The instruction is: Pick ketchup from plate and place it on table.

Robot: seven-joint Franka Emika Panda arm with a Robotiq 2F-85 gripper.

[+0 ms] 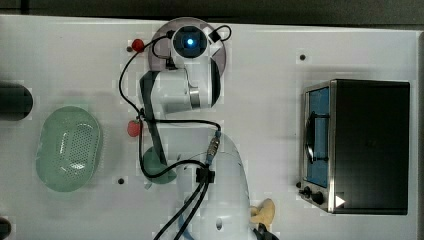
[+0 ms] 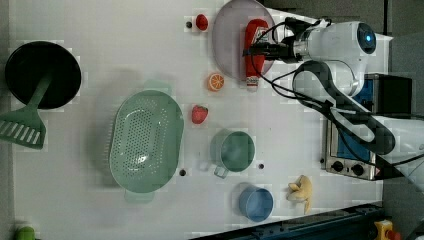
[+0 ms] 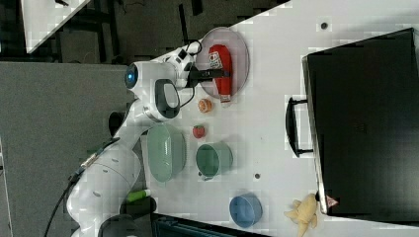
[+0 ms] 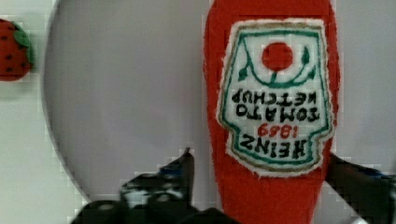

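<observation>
Lying flat on the lilac-grey plate (image 2: 227, 40) with its cap past the rim over the white counter (image 2: 100, 20), the red ketchup (image 2: 255, 35) sits between the wide-spread fingers of the claw (image 4: 261, 186), which straddle its body without clearly gripping it.

Between the fingers of the pincer (image 4: 261, 186), the ketchup (image 4: 273, 93) looks like soft red cloth, matt and slightly fuzzy, with a white stitched label edged in green thread. Under it the plate (image 4: 126, 93) is smooth and matt, pale lilac-grey, like plastic. The pincer's fingers (image 4: 180, 175) are black and look like hard plastic with a slight sheen. Beyond the plate's rim from the pincer, a strawberry (image 4: 14, 49) looks matt and soft, with dark dots. The table (image 4: 23, 154) around the plate is smooth, plain white. The arm (image 2: 340, 42) behind the pincer has a glossy white shell.
</observation>
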